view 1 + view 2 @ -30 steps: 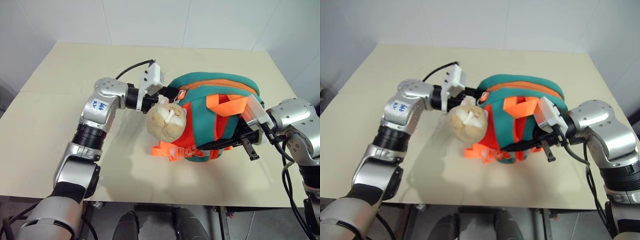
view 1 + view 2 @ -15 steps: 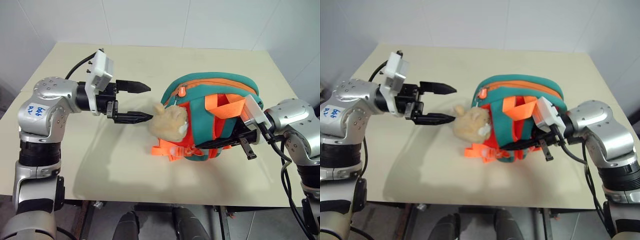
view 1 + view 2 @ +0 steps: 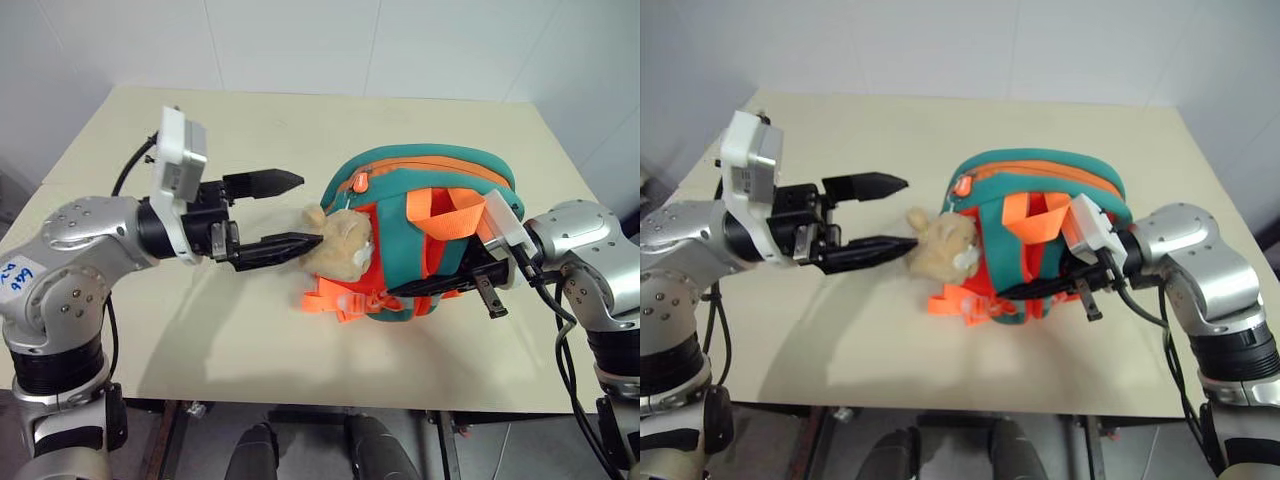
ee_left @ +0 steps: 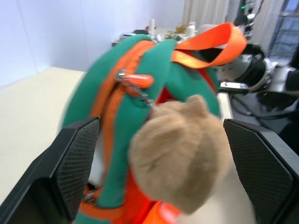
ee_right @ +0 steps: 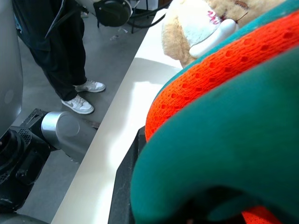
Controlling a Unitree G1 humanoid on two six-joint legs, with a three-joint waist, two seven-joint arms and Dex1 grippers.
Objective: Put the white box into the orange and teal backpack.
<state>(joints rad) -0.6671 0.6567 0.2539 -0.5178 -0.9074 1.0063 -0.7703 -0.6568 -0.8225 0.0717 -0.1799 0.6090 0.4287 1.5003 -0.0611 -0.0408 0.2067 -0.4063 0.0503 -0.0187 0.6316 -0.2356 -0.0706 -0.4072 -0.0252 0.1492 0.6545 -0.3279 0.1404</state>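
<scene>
Left eye view: the orange and teal backpack [image 3: 425, 235] stands on the desk [image 3: 130, 150], its plush animal [image 3: 340, 243] facing away from the left gripper [image 3: 288, 212], whose jaws are spread wide. Right gripper [image 3: 462, 283] is clamped on the backpack's lower edge.

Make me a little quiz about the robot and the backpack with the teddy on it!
1. True or false: the left gripper is open.
2. Which colour is the zipper pull on the orange and teal backpack? A) orange B) black C) white
3. Fill in: the right gripper is shut on the backpack's ____ edge.

Key: 1 true. 2 A. 3 lower. The tan plush animal hangs at the backpack's front, near the left gripper's fingertips.
</scene>
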